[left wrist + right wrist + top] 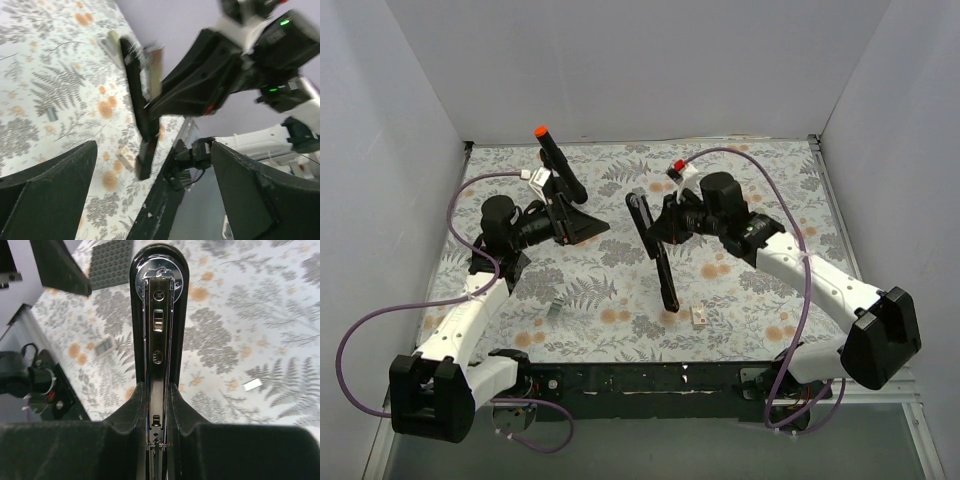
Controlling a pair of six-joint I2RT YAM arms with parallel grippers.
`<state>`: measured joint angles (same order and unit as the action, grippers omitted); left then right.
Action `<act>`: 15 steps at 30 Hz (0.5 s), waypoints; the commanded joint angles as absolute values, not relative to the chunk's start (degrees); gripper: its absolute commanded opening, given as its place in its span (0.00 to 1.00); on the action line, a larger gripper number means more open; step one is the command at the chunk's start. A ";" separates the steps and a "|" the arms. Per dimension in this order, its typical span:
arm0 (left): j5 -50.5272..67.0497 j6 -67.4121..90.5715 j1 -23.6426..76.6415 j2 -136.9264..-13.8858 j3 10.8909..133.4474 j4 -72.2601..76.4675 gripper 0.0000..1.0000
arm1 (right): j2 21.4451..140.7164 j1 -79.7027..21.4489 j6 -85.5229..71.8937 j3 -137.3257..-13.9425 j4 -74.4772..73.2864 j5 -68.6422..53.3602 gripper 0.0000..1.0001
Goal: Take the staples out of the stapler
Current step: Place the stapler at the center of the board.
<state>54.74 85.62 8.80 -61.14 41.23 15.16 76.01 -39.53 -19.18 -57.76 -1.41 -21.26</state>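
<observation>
Right gripper point(156, 402) is clamped tight on the stapler point(158, 300), tilted over the middle of the table point(770, 300), while the left gripper point(152, 195) gapes wide and empty nearby, so a careless tug could twist the slick metal out of that pinch.

White shells, black joints on left arm point(470, 320) and right arm point(820, 280). A purple cable point(420, 303) loops off each. Matt black left hand point(155, 180), right hand point(157, 395). Two green lamps point(285, 22) lit on right wrist
</observation>
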 commanded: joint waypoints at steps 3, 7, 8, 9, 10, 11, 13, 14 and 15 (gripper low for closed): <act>42.99 73.04 8.96 -57.75 36.75 3.87 0.98 | 84.25 -37.27 -7.57 -80.57 -27.48 -5.55 0.01; 38.94 71.72 8.88 -56.60 32.79 3.69 0.98 | 93.67 -35.43 -1.51 -93.56 -37.85 3.48 0.01; 38.85 71.20 8.88 -56.69 33.48 2.82 0.98 | 95.69 -34.98 -0.80 -95.78 -39.27 4.56 0.01; 38.67 70.15 9.05 -56.69 34.18 2.20 0.98 | 99.89 -34.55 -0.18 -98.32 -40.42 5.61 0.01; 37.98 70.22 9.23 -56.69 34.28 2.28 0.98 | 101.93 -33.84 -0.18 -100.52 -42.26 7.19 0.01; 37.79 70.22 9.32 -56.52 34.28 2.29 0.98 | 103.95 -33.40 1.74 -104.64 -42.88 8.16 0.01; 38.05 70.05 9.32 -56.25 34.37 2.02 0.98 | 109.84 -32.17 2.72 -108.26 -44.29 9.49 0.01; 38.06 70.22 9.40 -55.81 34.28 2.11 0.98 | 113.87 -31.82 3.16 -112.46 -44.82 9.58 0.01; 37.97 70.22 9.32 -55.46 34.02 2.11 0.98 | 115.91 -31.03 3.25 -114.15 -45.43 9.41 0.01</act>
